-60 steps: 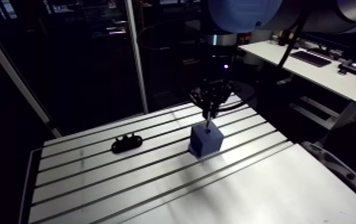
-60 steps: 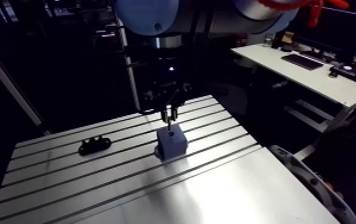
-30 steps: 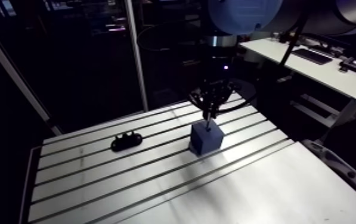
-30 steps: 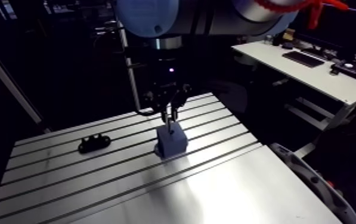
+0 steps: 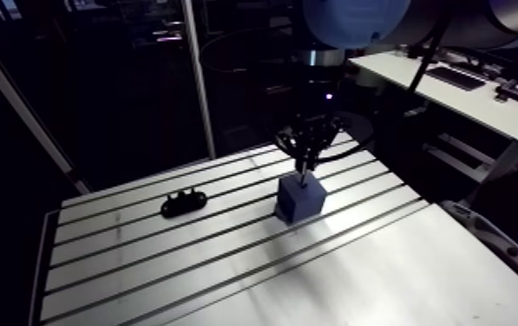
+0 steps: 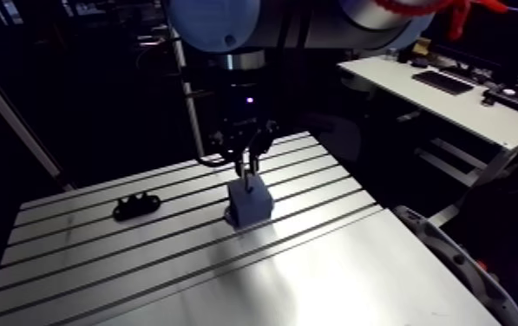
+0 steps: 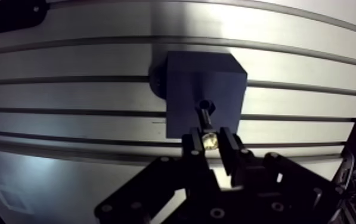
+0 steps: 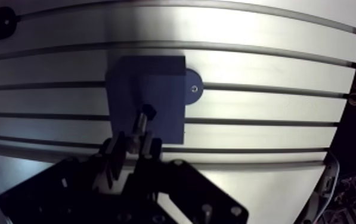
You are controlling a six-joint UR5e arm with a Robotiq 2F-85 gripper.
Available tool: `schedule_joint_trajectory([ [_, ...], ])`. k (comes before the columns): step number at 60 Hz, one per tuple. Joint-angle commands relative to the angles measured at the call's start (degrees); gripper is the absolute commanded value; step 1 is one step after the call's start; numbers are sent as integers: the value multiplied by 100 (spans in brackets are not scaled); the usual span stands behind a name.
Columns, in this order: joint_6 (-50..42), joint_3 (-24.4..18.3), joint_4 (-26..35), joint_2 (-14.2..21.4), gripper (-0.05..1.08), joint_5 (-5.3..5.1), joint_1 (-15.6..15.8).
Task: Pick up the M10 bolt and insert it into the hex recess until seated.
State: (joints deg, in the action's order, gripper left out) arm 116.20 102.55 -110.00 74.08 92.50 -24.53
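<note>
Now, the step in hand is judged to be the putting of the bolt [image 7: 205, 119] into the blue block [image 7: 204, 83]. To do this well, the bolt should be held straight up and down and pushed slowly, right over the hex hole [image 7: 206, 106]. If it is tilted, it may get stuck on the edge of the hole. A small turn may be needed so that the six sides line up. The push should be stopped when the bolt will go no lower, and only then should it be let go.

In the arm view, a small black part [image 5: 184, 205] is seen at nine o'clock from the block, well apart from it on the table [image 5: 140, 260]. It need not be touched. The gripper [image 5: 304, 161] is hung right above the block.

In the wrist view, the two fingers [image 7: 191, 149] are nearly closed, and the top end of the bolt is pinched between them. From there the bolt is pointed to twelve o'clock, ahead of the fingers. Its low end is at the hex hole, seen as a dark spot on top of the block. How deep it is in cannot be told.
</note>
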Motion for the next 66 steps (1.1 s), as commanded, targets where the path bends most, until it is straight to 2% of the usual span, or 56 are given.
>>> schedule_joint_trajectory([
  [1,4,-19,0,-39,83,1,0],
  [66,65,-29,0,-83,83,1,-9],
])
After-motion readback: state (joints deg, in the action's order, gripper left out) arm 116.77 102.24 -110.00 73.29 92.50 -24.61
